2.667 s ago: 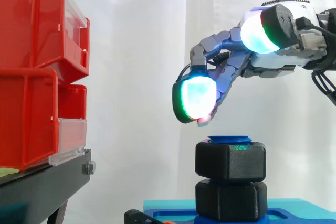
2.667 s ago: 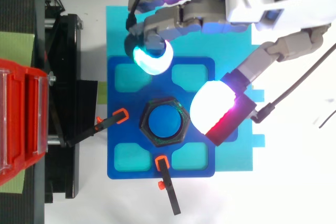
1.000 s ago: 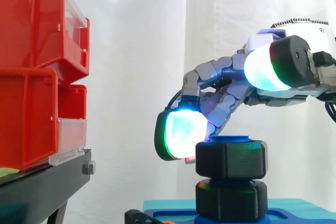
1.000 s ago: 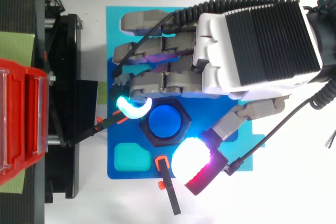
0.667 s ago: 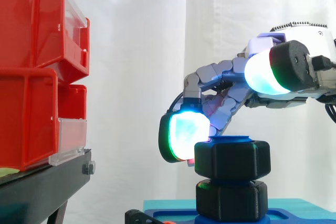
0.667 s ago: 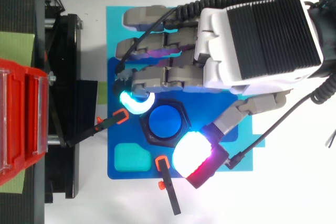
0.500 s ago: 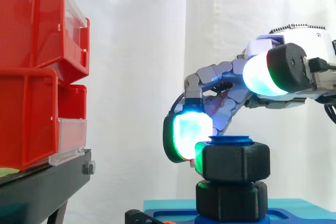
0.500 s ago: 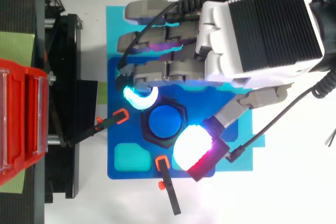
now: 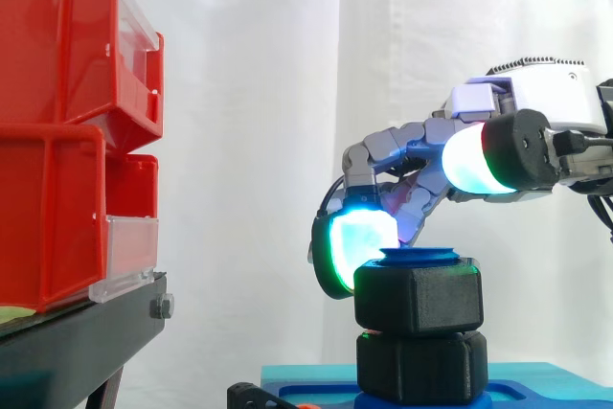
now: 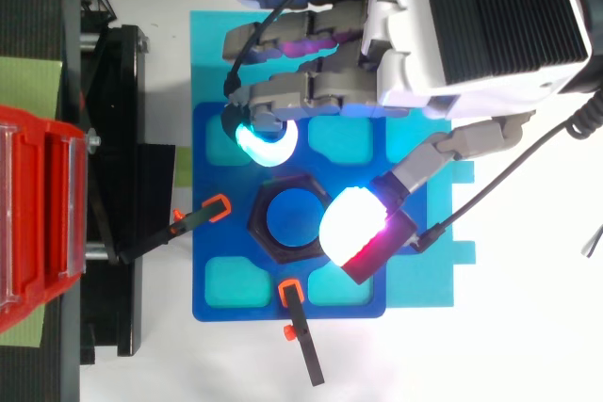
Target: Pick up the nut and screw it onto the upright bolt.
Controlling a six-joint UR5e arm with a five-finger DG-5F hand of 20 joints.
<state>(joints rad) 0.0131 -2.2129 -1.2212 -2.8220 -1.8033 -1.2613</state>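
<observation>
The black hexagonal nut (image 9: 419, 299) (image 10: 273, 193) sits on the upright blue bolt (image 9: 419, 256) (image 10: 290, 223), above a second black hexagonal piece (image 9: 421, 366) at the bolt's foot. The bolt stands on a blue baseplate (image 10: 217, 303). My hand (image 10: 480, 16) (image 9: 536, 122) reaches in from the right, open, its fingers loosely bent. One cyan-glowing fingertip (image 10: 267, 138) hangs beside the nut's far left side, apart from it in the top view. The white-and-red glowing thumb pad (image 10: 356, 228) is over the nut's right edge and, in the side view, higher than the nut.
Red bins (image 9: 57, 122) (image 10: 38, 223) stand stacked on a black stand (image 9: 86, 332) to the left. Two black clamps with orange tips (image 10: 219, 206) (image 10: 292, 291) hold the baseplate near the bolt. A cyan plate (image 10: 419, 280) lies under the baseplate.
The hand came down from above and brought its fingertip and thumb to either side of the nut. Now the fingertip has drawn back from the nut and the thumb has moved over its right edge.
</observation>
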